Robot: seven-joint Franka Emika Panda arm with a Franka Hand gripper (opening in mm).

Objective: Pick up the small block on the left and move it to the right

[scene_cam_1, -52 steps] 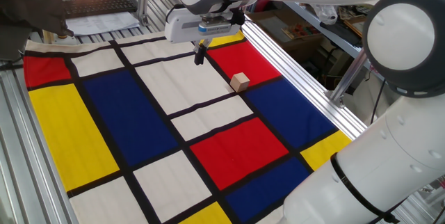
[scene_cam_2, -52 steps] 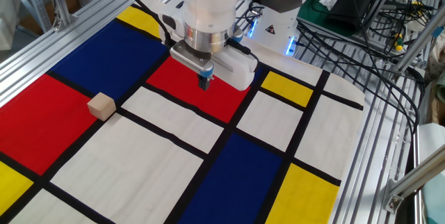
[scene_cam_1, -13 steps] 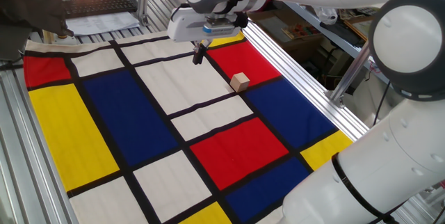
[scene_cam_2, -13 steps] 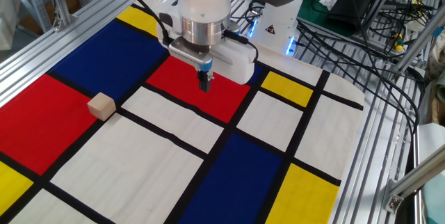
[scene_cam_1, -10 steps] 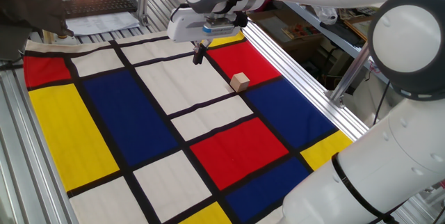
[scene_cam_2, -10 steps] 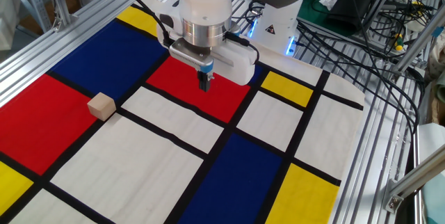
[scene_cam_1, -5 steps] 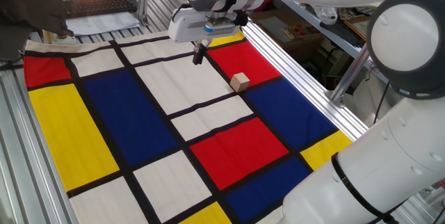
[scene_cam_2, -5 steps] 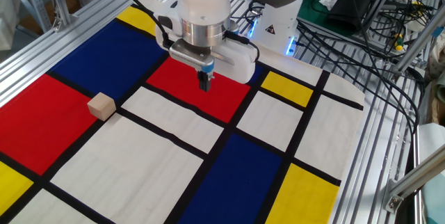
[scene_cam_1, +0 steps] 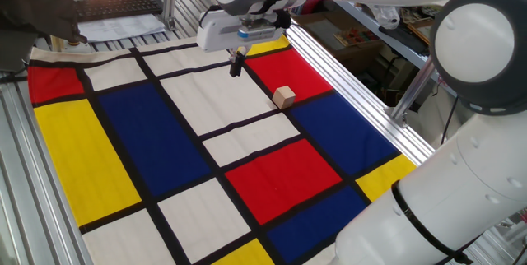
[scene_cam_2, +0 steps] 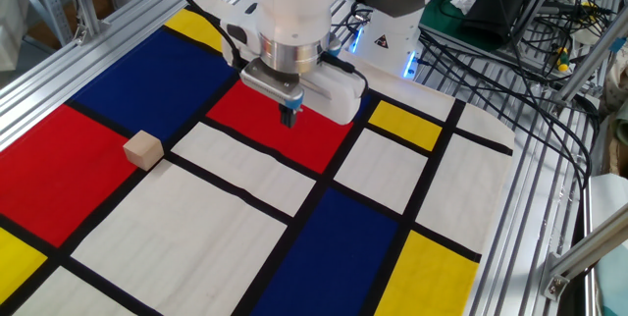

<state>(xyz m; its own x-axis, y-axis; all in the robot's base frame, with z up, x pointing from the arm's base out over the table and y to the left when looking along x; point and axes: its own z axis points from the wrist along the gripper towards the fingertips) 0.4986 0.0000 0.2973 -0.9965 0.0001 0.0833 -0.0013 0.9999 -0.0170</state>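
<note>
Nothing done yet — my gripper (scene_cam_2: 290,117) hangs empty, fingers together, above the cloth (scene_cam_2: 226,218). The small block (scene_cam_2: 143,149) sits untouched, well apart — approach, grasp, carry all remain.

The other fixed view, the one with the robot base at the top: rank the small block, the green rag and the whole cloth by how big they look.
1. The cloth, by far.
2. The green rag, though it lies farther from the camera.
3. The small block.
</note>
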